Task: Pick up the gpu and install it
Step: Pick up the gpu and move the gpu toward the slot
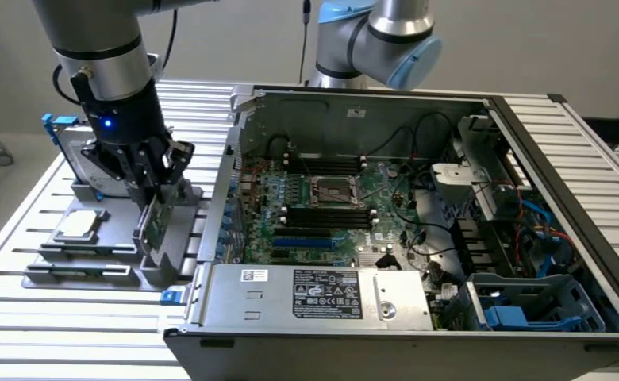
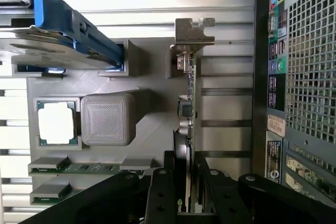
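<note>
The tool [image 1: 147, 181] is clamped on the gpu [image 1: 153, 226], which is being lifted upright out of its grey holder [image 1: 82, 255] just beside the open computer case [image 1: 394, 95]. The card looks gripped and being lifted out; installing it is not yet done.

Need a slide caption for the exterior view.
Hand straddling the gpu, rising upright out of its gray holder beside the open computer case.

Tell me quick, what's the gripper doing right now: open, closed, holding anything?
Gripper: closed on the graphics card, one finger on each side of it; the card is rising on edge out of the grey holder.
</note>
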You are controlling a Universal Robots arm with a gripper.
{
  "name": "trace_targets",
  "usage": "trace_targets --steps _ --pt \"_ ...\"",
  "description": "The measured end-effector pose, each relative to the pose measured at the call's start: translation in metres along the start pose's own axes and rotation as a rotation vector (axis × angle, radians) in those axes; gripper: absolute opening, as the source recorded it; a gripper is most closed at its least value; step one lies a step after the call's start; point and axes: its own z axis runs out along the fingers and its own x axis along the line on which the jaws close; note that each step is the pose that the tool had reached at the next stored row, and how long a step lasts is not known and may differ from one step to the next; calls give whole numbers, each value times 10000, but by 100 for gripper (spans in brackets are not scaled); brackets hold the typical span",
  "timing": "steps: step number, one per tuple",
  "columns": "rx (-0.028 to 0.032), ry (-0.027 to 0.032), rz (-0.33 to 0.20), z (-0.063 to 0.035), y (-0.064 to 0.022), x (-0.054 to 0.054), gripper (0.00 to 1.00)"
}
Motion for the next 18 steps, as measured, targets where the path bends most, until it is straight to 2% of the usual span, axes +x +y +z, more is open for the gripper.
trace_targets --steps 12,15,18 --pt "1 1 -2 -549 7 9 26" --pt "-9 1 -1 -685 10 -55 26" --pt "-17 0 -1 -825 13 -179 26"
